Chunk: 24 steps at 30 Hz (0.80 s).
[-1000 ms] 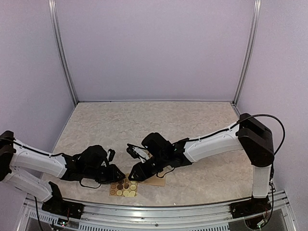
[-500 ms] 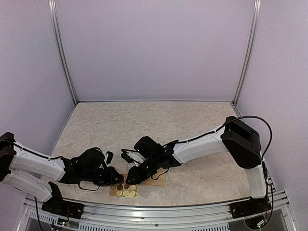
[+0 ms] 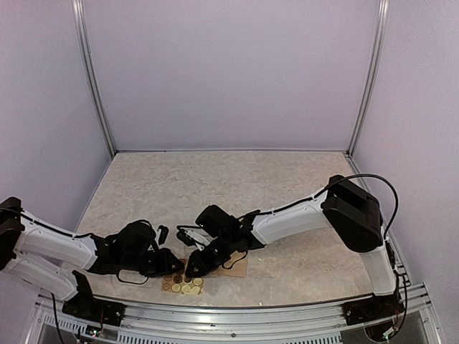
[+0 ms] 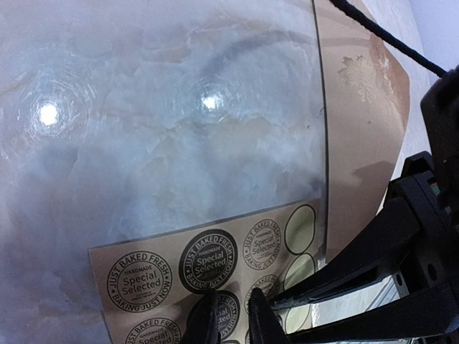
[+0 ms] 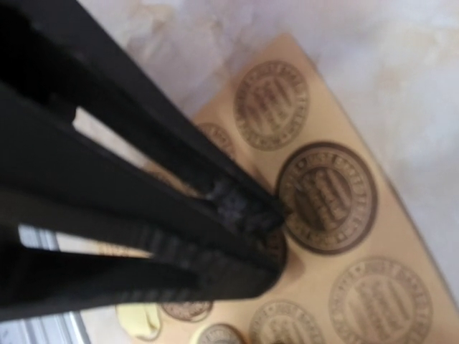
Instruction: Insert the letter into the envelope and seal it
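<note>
Envelope [image 3: 238, 271] on marbled table [image 3: 215, 186], lilac walls [image 3: 229, 72]

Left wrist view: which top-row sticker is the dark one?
The second sticker from the picture's left: dark fill, pale lettering; its printed neighbours are tan with dark lettering.

Lilac walls [image 3: 229, 72], marbled tabletop [image 3: 215, 179], metal posts [image 3: 93, 86].
</note>
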Available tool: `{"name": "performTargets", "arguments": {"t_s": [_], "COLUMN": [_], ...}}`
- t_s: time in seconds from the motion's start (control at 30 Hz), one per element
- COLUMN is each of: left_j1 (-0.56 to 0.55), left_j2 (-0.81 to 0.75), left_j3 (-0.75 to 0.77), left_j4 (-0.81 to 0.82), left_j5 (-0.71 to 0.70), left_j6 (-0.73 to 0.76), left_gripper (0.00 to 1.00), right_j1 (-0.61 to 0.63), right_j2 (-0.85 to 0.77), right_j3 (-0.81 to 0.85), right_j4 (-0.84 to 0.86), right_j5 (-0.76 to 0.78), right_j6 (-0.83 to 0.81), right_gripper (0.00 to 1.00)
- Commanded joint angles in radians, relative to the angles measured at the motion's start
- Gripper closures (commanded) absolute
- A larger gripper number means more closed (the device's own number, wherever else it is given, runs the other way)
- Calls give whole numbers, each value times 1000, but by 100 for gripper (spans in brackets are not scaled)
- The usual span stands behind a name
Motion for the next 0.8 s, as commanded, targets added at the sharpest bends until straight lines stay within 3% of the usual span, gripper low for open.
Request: {"name": "performTargets", "arguments": {"t_s": [0.0,0.5,0.77], "left_j1": [-5,-5,-7], "left_j2": [19,21,21], "left_j3": [-27,-27,-27], "left_j4": [-41,-41,-41], "left_j5": [-6,-7,-9], "left_j6": [-3,-10,-15], "left_gripper": [86,86,86], "right_j1": [11,11,12], "right_j2": [25,39,50], "right_j3": [13,18,35], "right_j4": [-18,-8,-8], "right_j5": [-21,-39,-51], "right_j6": [-10,-13,-19], "right_gripper": [83,93,93]}}
